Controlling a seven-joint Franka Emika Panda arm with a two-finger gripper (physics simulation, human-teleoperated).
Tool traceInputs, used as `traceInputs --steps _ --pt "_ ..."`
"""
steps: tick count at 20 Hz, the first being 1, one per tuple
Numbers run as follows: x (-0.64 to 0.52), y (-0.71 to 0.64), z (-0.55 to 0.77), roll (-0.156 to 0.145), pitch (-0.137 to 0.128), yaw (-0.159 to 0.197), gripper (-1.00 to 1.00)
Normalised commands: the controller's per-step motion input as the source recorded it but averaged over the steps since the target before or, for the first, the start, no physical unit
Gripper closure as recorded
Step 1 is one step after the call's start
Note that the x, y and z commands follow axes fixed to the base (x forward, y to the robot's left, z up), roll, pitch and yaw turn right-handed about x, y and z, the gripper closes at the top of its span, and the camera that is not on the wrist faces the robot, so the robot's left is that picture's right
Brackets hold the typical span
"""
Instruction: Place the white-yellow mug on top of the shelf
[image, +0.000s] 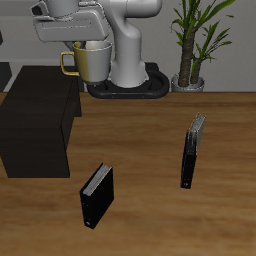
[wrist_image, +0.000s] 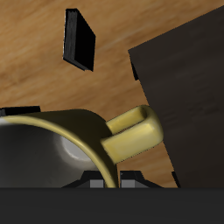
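The white-yellow mug (image: 90, 62) is held in the air in my gripper (image: 80, 44), above the table and just beside the back corner of the shelf (image: 38, 118), a low black box with a flat top. Its yellow handle (image: 68, 64) points toward the shelf. In the wrist view the mug (wrist_image: 52, 149) fills the frame close up, with the handle (wrist_image: 131, 136) over the shelf's edge (wrist_image: 188, 87). The fingertips show there, one on each side of the mug's rim.
Two small upright black books stand on the wooden table: one (image: 96, 196) near the front edge, also in the wrist view (wrist_image: 80, 39), and one (image: 192, 152) farther across. The robot base (image: 128, 70) and a potted plant (image: 190, 40) stand at the back.
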Motion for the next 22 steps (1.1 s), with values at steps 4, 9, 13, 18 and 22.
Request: traceInputs --steps 4,9,13,18,22 --pt "0.04 -0.46 0.05 -0.040 -0.010 -0.026 1.00" --pt "0.08 -0.39 -0.05 -0.039 0.010 -0.026 1.00" --pt "0.06 -0.44 0.00 -0.033 -0.017 -0.008 1.00" --pt "0.07 -0.46 -0.03 -0.053 0.001 -0.036 1.00" --pt "0.05 -0.26 -0.12 -0.033 0.012 -0.033 1.00"
